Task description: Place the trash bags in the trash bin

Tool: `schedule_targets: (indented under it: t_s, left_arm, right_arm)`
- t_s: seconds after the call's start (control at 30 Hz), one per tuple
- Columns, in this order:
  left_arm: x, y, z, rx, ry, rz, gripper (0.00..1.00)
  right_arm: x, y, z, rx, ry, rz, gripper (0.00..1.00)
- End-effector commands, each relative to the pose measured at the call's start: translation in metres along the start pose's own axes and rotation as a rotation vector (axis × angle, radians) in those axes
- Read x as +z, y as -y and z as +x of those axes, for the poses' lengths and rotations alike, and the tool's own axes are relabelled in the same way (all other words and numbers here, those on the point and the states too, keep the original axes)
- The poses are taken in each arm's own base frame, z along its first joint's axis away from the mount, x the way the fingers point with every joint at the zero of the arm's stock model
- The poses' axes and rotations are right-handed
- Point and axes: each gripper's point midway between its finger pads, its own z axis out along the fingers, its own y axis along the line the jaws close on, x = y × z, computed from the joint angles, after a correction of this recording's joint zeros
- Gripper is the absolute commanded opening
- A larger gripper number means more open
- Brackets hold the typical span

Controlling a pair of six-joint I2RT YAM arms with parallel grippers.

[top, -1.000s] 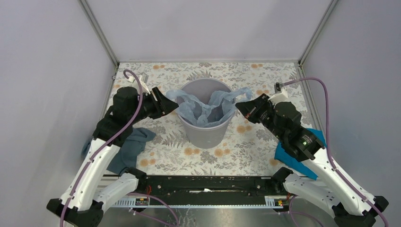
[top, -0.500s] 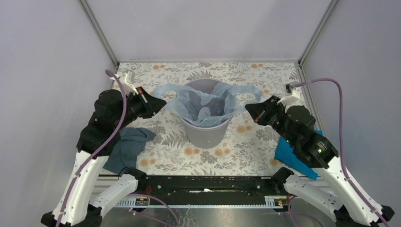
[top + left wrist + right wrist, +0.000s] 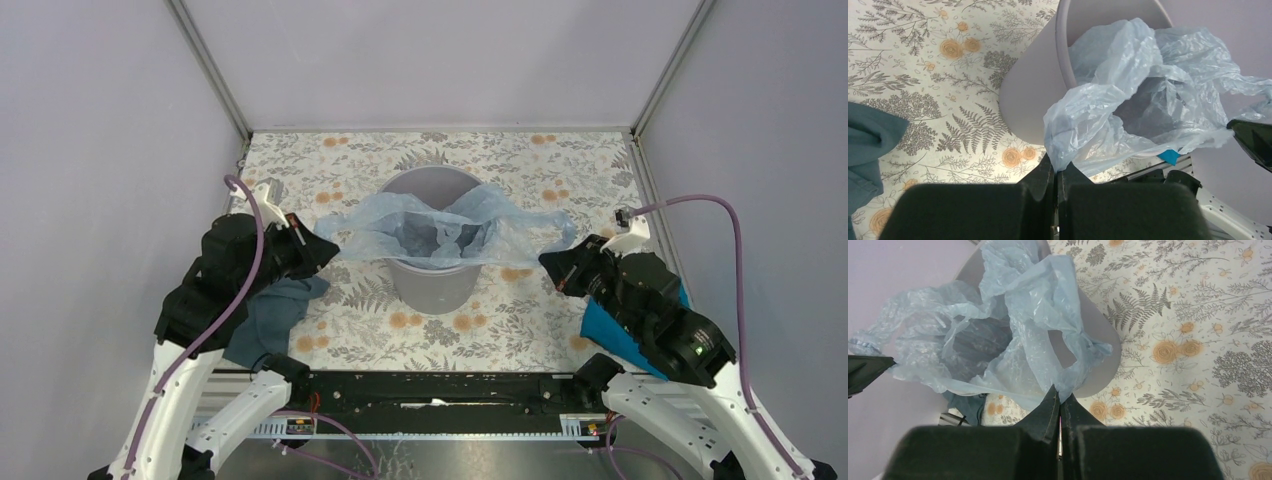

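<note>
The pale-blue trash bag (image 3: 440,232) is stretched wide across the mouth of the round grey trash bin (image 3: 432,282), its middle sagging into the bin. My left gripper (image 3: 330,243) is shut on the bag's left edge, left of the bin. My right gripper (image 3: 548,264) is shut on its right edge, right of the bin. In the left wrist view the bag (image 3: 1128,100) runs from my shut gripper (image 3: 1057,167) to the bin (image 3: 1038,95). In the right wrist view the bag (image 3: 1013,335) rises from my shut gripper (image 3: 1060,399) over the bin (image 3: 1098,335).
A dark teal-grey cloth (image 3: 268,315) lies on the floral tablecloth front left, under the left arm. A bright blue cloth (image 3: 610,330) lies front right, under the right arm. Grey walls enclose the table on three sides.
Both grippers have pulled outward and toward the near edge, away from the bin. The bag has stretched from a bunched shape across the bin into a wide sheet over its mouth.
</note>
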Motion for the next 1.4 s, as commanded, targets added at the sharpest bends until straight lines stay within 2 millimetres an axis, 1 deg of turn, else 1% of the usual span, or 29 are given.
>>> schedule_targets:
  t_s: [0.0, 0.1, 0.17, 0.23, 0.3, 0.37, 0.43, 0.47, 0.53, 0.57, 0.6, 0.67, 0.73, 0.77, 0.8, 0.87, 0.93, 1.0, 1.03, 1.1, 1.17, 1.2, 1.27, 1.37]
  left_arm:
    - [-0.005, -0.008, -0.001, 0.03, 0.01, -0.036, 0.0]
    - [-0.003, -0.015, 0.008, 0.02, -0.005, -0.052, 0.0]
    - [0.003, -0.025, 0.018, 0.008, -0.023, -0.08, 0.0]
    - [0.014, -0.032, 0.029, -0.008, -0.045, -0.086, 0.0]
    - [0.028, -0.039, 0.037, -0.014, -0.05, -0.082, 0.0]
    - [0.041, -0.046, 0.04, -0.019, -0.042, -0.092, 0.0]
    - [0.055, -0.053, 0.038, -0.026, -0.021, -0.112, 0.0]
    - [0.063, -0.055, 0.034, -0.028, 0.002, -0.117, 0.0]
    - [0.075, -0.057, 0.03, -0.033, 0.017, -0.124, 0.0]
    - [0.08, -0.056, 0.028, -0.033, 0.021, -0.121, 0.0]
    - [0.083, -0.053, 0.025, -0.034, 0.03, -0.111, 0.0]
    - [0.085, -0.043, 0.021, -0.031, 0.032, -0.067, 0.0]
    - [0.083, -0.034, 0.019, -0.024, 0.031, -0.021, 0.0]
    - [0.082, -0.032, 0.019, -0.024, 0.031, -0.009, 0.01]
    - [0.081, -0.029, 0.021, -0.024, 0.025, 0.008, 0.04]
    - [0.082, -0.027, 0.026, -0.028, 0.009, 0.031, 0.07]
    - [0.083, -0.024, 0.031, -0.036, -0.013, 0.052, 0.08]
    - [0.084, -0.024, 0.036, -0.042, -0.023, 0.064, 0.08]
    - [0.085, -0.025, 0.038, -0.045, -0.027, 0.065, 0.09]
    - [0.087, -0.027, 0.04, -0.045, -0.032, 0.061, 0.09]
    - [0.088, -0.029, 0.042, -0.046, -0.039, 0.053, 0.09]
    - [0.088, -0.03, 0.043, -0.044, -0.041, 0.051, 0.09]
    - [0.087, -0.032, 0.043, -0.043, -0.036, 0.046, 0.09]
    - [0.086, -0.035, 0.043, -0.036, -0.025, 0.035, 0.1]
  right_arm:
    - [-0.003, 0.018, 0.003, -0.039, -0.004, 0.071, 0.0]
    - [-0.001, 0.025, 0.012, -0.054, -0.034, 0.093, 0.0]
    - [0.004, 0.031, 0.022, -0.067, -0.067, 0.116, 0.0]
    - [0.014, 0.036, 0.032, -0.078, -0.094, 0.131, 0.0]
    - [0.028, 0.039, 0.041, -0.084, -0.102, 0.134, 0.0]
    - [0.043, 0.039, 0.045, -0.098, -0.095, 0.126, 0.0]
    - [0.057, 0.046, 0.044, -0.139, -0.061, 0.149, 0.0]
    - [0.065, 0.051, 0.043, -0.179, -0.039, 0.163, 0.0]
    - [0.076, 0.062, 0.033, -0.252, 0.015, 0.219, 0.0]
    - [0.08, 0.063, 0.029, -0.283, 0.031, 0.235, 0.0]
    - [0.084, 0.059, 0.026, -0.305, 0.034, 0.223, 0.0]
    - [0.089, 0.035, 0.028, -0.348, -0.018, 0.116, 0.09]
    - [0.088, 0.017, 0.031, -0.389, -0.064, 0.027, 0.24]
    - [0.085, 0.013, 0.034, -0.406, -0.087, 0.002, 0.32]
    - [0.08, 0.014, 0.036, -0.423, -0.11, 0.001, 0.39]
    - [0.069, 0.022, 0.038, -0.438, -0.138, 0.024, 0.45]
    - [0.052, 0.027, 0.039, -0.437, -0.166, 0.044, 0.54]
    - [0.031, 0.025, 0.034, -0.423, -0.19, 0.043, 0.63]
    - [0.02, 0.024, 0.031, -0.421, -0.203, 0.039, 0.66]
    - [0.001, 0.018, 0.02, -0.428, -0.209, 0.034, 0.7]
    - [-0.011, 0.011, 0.003, -0.474, -0.196, 0.036, 0.73]
    - [-0.012, 0.008, -0.007, -0.509, -0.179, 0.035, 0.74]
    - [-0.003, 0.0, -0.023, -0.59, -0.145, 0.036, 0.75]
    - [0.028, -0.011, -0.04, -0.749, -0.121, 0.04, 0.73]
